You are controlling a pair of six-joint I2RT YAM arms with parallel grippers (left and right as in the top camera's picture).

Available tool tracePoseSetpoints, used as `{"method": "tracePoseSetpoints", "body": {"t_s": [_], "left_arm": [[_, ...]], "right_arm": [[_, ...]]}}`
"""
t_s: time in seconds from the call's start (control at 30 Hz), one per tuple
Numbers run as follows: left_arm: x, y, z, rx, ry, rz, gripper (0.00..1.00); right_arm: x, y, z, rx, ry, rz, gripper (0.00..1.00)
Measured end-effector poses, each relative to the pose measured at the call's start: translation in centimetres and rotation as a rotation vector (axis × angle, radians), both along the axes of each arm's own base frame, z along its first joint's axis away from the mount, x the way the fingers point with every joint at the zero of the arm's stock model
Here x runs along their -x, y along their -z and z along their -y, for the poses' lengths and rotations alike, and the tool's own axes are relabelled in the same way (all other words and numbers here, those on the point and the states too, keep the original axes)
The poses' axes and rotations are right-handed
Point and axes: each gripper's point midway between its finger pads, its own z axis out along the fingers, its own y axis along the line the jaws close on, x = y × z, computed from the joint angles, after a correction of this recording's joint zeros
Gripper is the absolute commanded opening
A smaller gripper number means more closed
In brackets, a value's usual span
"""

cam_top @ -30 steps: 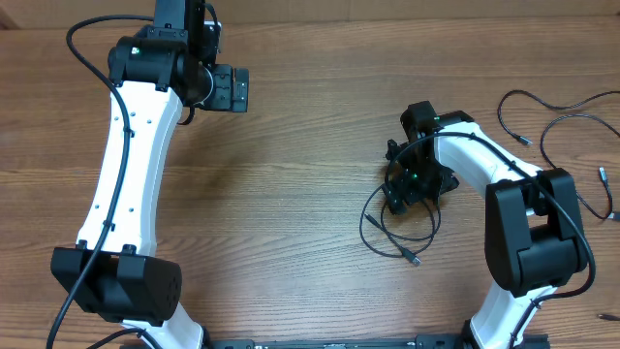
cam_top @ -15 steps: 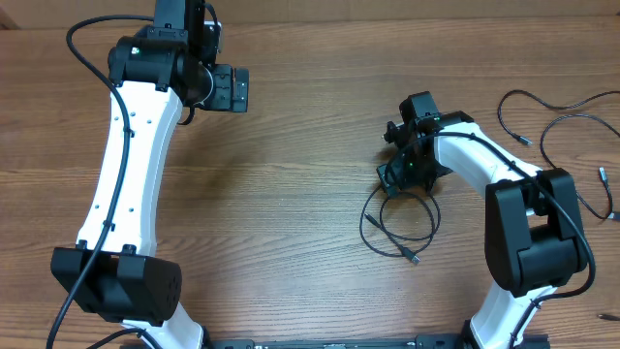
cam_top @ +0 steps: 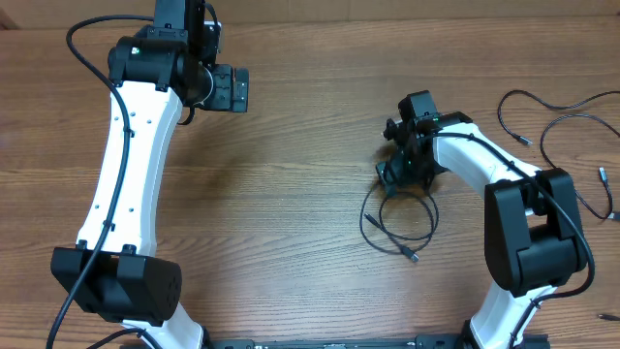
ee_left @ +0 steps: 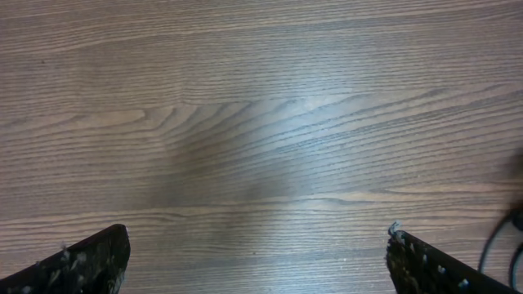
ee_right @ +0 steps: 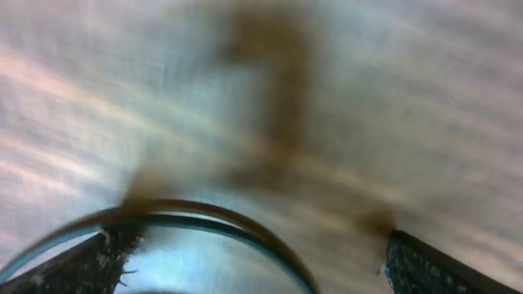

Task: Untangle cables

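Left end effector (ee_left: 257,235): wide open, empty. Right end effector (ee_right: 255,253): open, straddling a cable loop (ee_right: 204,214); contact unclear. Further cables (cam_top: 513,124) lie at 3 o'clock on the wooden bench (cam_top: 291,194).

The overhead camera looks straight down from well above the worktop (cam_top: 291,174) and takes in both arms. The left wrist camera faces down at bare wood from some height. The right wrist camera sits very close to the worktop and is blurred. Its looped cable (ee_right: 204,214) is shared with the overhead view, where the looped cable (cam_top: 365,221) is partly hidden under the right gripper.
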Motion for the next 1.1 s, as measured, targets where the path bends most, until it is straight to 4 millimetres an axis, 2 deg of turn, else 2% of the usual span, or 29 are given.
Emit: {"method": "tracePoseSetpoints", "body": {"t_s": [0.4,0.57,0.9,1.0,1.1], "left_arm": [[0.0,0.0,0.0,0.000,0.000,0.000,1.00],[0.0,0.0,0.0,0.000,0.000,0.000,1.00],[0.0,0.0,0.0,0.000,0.000,0.000,1.00],[0.0,0.0,0.0,0.000,0.000,0.000,1.00],[0.0,0.0,0.0,0.000,0.000,0.000,1.00]], "right_arm": [[-3.2,-0.2,-0.3,-0.021,0.096,0.124,0.99],[-5.0,-0.4,0.8,-0.022,0.166,0.193,1.00],[-8.0,-0.5,7.5,-0.062,0.376,0.281,1.00],[-8.5,-0.5,10.7,-0.059,0.452,0.306,1.00],[-8.3,-0.4,15.1,-0.013,0.550,0.318,1.00]]}}
